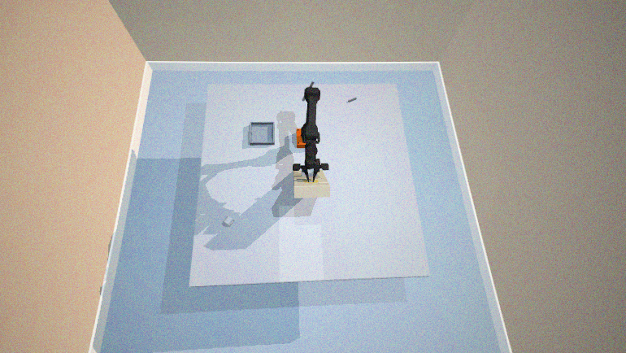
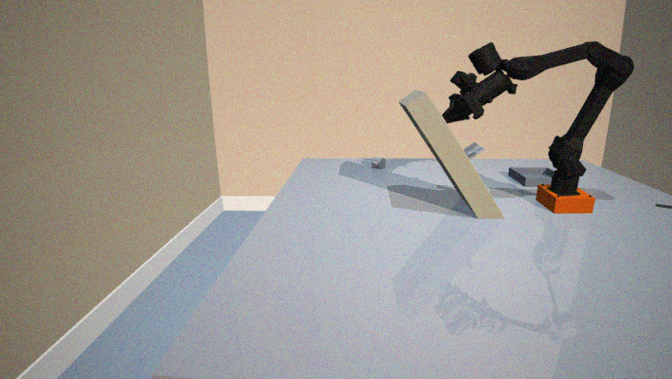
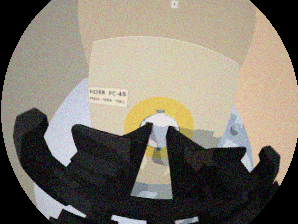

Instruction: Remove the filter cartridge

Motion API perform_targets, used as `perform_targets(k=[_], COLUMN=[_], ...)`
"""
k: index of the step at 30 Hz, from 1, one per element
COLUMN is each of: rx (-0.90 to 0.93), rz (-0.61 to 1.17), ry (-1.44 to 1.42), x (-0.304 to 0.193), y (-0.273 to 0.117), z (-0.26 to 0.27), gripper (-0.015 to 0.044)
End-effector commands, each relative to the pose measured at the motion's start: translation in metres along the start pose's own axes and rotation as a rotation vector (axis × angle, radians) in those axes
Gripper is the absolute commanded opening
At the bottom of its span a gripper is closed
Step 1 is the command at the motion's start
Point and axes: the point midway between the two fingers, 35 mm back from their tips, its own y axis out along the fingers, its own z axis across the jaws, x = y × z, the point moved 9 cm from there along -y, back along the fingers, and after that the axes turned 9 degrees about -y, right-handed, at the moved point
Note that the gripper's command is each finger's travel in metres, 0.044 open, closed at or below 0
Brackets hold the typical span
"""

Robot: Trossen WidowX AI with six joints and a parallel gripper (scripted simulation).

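Observation:
The beige service panel (image 1: 311, 186) leans tilted on the table, also in the side view (image 2: 449, 153). In the wrist view the round cartridge (image 3: 160, 119) shows as a yellow ring with a grey centre, flush in the panel face. My gripper (image 3: 159, 127) points straight at its centre, with the fingers nearly shut, a narrow gap between the tips and nothing held. In the side view the fingertips (image 2: 447, 115) are at the panel's upper face; whether they touch it or enter the slots I cannot tell. The slots show at the top and bottom edges of the cartridge's centre. The grey tray (image 1: 261, 132) lies left of the arm's base.
The orange arm base (image 2: 565, 199) stands behind the panel, with the tray (image 2: 529, 175) beside it. A small grey block (image 1: 228, 221) lies front left. A dark thin stick (image 1: 351, 99) lies at the back right. A printed label (image 3: 107, 94) sits on the panel left of the cartridge.

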Motion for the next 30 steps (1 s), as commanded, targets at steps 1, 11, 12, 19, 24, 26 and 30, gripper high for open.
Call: perform_targets(k=[1, 11, 12, 19, 24, 26, 30], rx=[-0.003, 0.0, 0.0, 0.0, -0.001, -0.002, -0.003], rz=[0.001, 0.001, 0.001, 0.001, 0.001, 0.001, 0.001], ry=[0.007, 0.0, 0.0, 0.0, -0.022, -0.079, -0.202], x=[-0.0005, -0.0001, -0.0001, -0.0001, -0.0002, -0.0003, -0.0004], y=[0.0034, 0.0024, 0.0024, 0.0024, 0.0032, 0.0045, 0.0059], z=[-0.0003, 0.0, 0.0, 0.0, 0.0, -0.0001, -0.0002], gripper=[0.0095, 0.0088, 0.0081, 0.0035, 0.0, 0.0, 0.0])
